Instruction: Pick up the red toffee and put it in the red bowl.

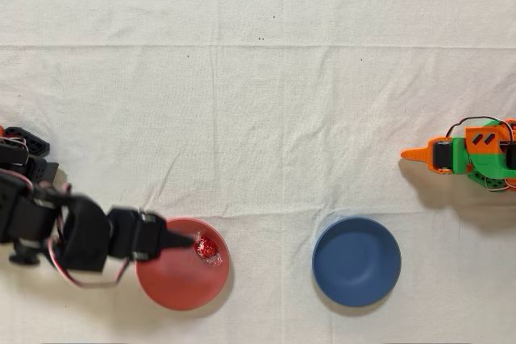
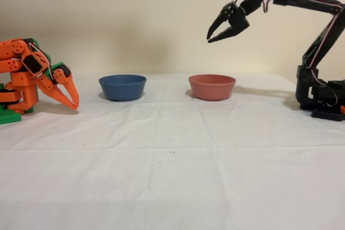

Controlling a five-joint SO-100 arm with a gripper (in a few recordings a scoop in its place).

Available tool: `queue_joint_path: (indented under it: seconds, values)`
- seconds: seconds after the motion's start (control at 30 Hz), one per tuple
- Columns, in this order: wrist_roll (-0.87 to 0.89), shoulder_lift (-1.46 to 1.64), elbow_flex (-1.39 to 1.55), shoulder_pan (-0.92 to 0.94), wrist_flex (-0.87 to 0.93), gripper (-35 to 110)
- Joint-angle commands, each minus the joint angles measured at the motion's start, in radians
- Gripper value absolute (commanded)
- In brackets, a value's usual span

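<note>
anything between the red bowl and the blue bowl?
Nothing. Overhead view shows only bare white cloth between the red bowl and the blue bowl; the fixed view agrees.

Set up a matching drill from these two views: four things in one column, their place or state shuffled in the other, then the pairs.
Things
1. red toffee
2. blue bowl
3. gripper
4. orange arm

Places or states
A. idle, tip resting near the cloth
B. raised above the red bowl, jaws shut, holding nothing
C. lying inside the red bowl
D. holding nothing, beside the red bowl

Pairs: 1-C, 2-D, 3-B, 4-A
</note>
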Motion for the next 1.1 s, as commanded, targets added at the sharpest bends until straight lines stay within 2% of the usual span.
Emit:
queue_joint_path:
  seconds: [0.0, 0.23, 0.53, 0.73, 0.87, 1.07]
  values:
    - [0.071, 0.218, 0.187, -0.08, -0.173, 1]
    - [0.048, 0.465, 0.572, -0.146, -0.41, 1]
    - [0.086, 0.727, 0.925, -0.235, -0.546, 1]
    - [0.14, 0.897, 1.074, -0.255, -0.551, 1]
    - [0.16, 0.979, 1.117, -0.256, -0.485, 1]
    - [0.143, 1.068, 1.187, -0.267, -0.474, 1]
